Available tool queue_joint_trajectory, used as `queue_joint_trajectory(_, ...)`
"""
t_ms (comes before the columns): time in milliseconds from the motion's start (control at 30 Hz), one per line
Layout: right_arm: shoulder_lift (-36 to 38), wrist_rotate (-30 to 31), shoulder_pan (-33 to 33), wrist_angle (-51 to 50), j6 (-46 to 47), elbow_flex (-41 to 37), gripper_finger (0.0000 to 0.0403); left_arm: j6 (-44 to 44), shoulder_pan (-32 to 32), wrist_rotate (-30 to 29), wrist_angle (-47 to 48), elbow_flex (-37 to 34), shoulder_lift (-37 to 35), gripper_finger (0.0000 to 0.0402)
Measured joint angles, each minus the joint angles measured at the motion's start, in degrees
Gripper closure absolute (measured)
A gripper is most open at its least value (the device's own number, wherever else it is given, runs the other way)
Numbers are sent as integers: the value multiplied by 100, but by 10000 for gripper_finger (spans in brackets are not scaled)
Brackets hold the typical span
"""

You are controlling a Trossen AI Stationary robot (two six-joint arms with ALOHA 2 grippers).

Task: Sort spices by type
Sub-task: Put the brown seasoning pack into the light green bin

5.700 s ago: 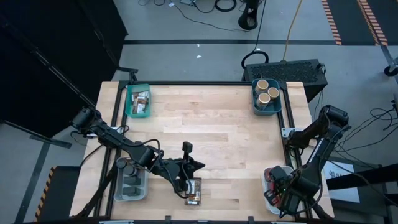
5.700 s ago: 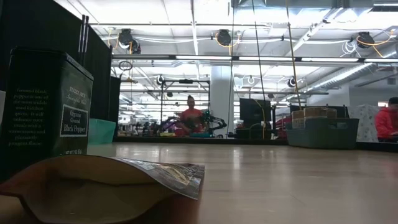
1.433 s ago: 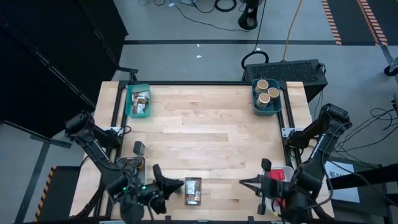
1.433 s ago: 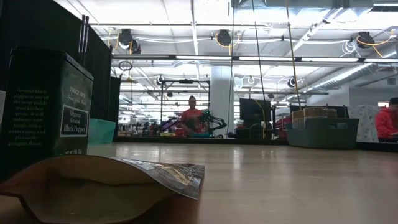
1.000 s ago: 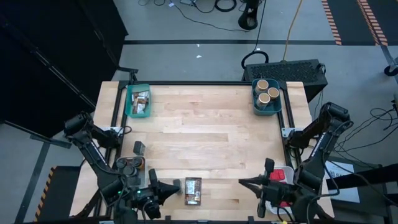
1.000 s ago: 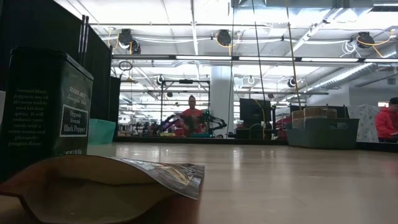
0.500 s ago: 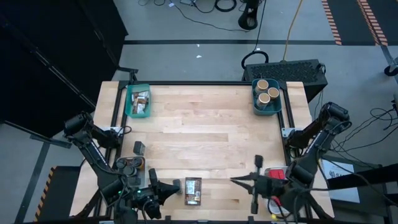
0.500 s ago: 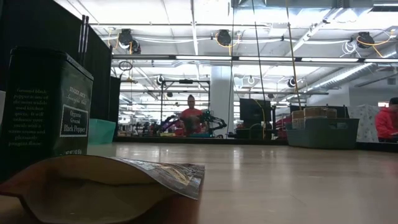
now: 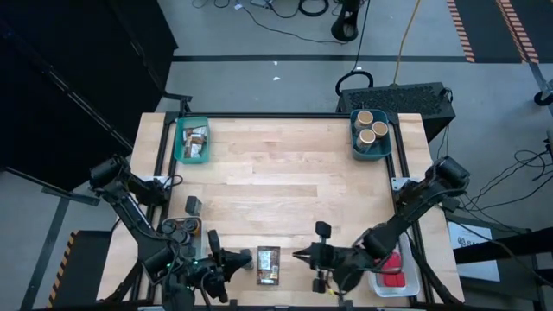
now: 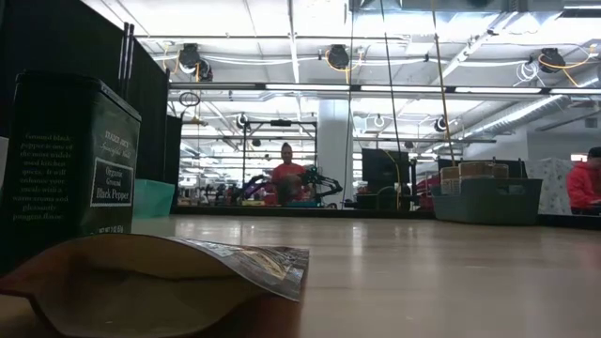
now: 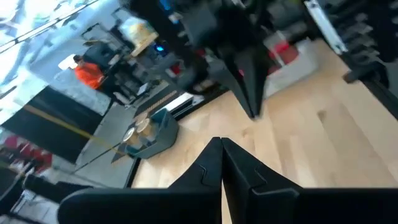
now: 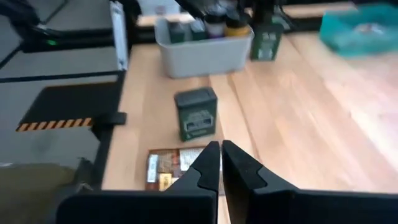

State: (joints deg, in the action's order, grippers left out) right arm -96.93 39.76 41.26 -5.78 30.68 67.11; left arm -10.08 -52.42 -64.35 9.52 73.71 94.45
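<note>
A flat brown printed packet (image 9: pixel 269 264) lies near the table's near edge, with a dark green tin (image 9: pixel 244 257) standing upright beside it on its left. The right wrist view shows both, the tin (image 12: pixel 196 114) and the packet (image 12: pixel 168 168); the low view shows the tin (image 10: pixel 75 155) and the packet (image 10: pixel 160 282) close up. My left gripper (image 9: pixel 232 259) hovers shut to the left of the tin, pointing right. My right gripper (image 9: pixel 298 256) is shut just to the right of the packet, pointing left at it. Neither gripper touches anything.
A clear bin (image 9: pixel 180 246) of dark jars stands at the near left, with a dark tin (image 9: pixel 193 206) just beyond it. A clear bin (image 9: pixel 406 281) of red tins is near right. Teal bins hold packets (image 9: pixel 192 140) far left and tan cylinders (image 9: pixel 370 134) far right. The middle is bare wood.
My right gripper has swung along the near edge toward the table's left, rising and rolling as it went, and now points at the packet from close by. It has stayed shut. The packet and the tin have not moved.
</note>
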Motion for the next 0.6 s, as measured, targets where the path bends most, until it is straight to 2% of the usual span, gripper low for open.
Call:
queue_joint_trajectory(67, -190, -203, -137, 58, 216, 0, 403, 93, -11, -286, 2, 0, 0, 395)
queue_joint_trajectory(200, -570, -1094, -415, 332, 418, 0, 403, 129, -20, -1045, 20, 0, 0, 395)
queue_joint_trajectory(267, -726, -1339, -508, 511, 466, 0, 403, 210, -20, -1260, 49, 0, 0, 395)
queue_joint_trajectory(600, -919, -1434, -750, 741, 251, 7, 403, 222, -22, -1280, 63, 0, 0, 395)
